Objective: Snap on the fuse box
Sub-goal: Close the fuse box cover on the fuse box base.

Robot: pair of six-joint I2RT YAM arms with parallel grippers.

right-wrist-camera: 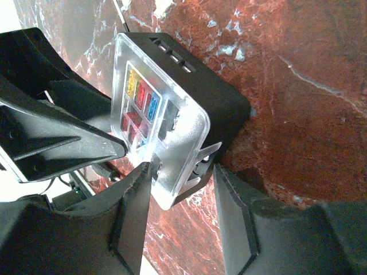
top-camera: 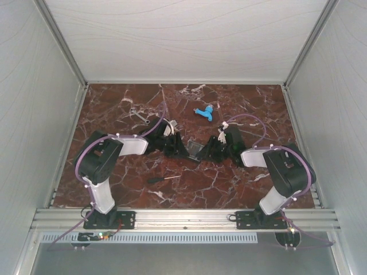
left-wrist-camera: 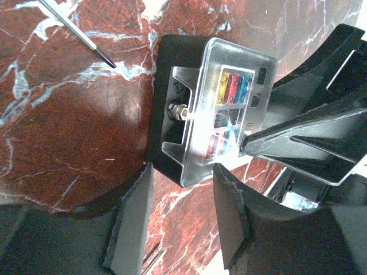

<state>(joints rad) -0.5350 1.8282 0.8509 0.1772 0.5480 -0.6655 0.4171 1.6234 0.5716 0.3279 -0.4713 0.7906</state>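
Red marble table (top-camera: 241, 183) spreads between white walls. At left, the left gripper (left-wrist-camera: 182, 175) straddles one edge of the fuse box (top-camera: 195, 150), which sits mid-table between the two arms. At right, the right gripper (right-wrist-camera: 184, 172) straddles the opposite edge. The left gripper pinches the box; whether the right gripper actually pinches it cannot be told.

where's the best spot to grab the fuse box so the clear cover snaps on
Pinch the fuse box across its thickness, squeezing between the flat back of the black base and the flat face of the clear cover, near an edge. Come in from the side: it lies nearly flat, clear cover up and black base toward the table.
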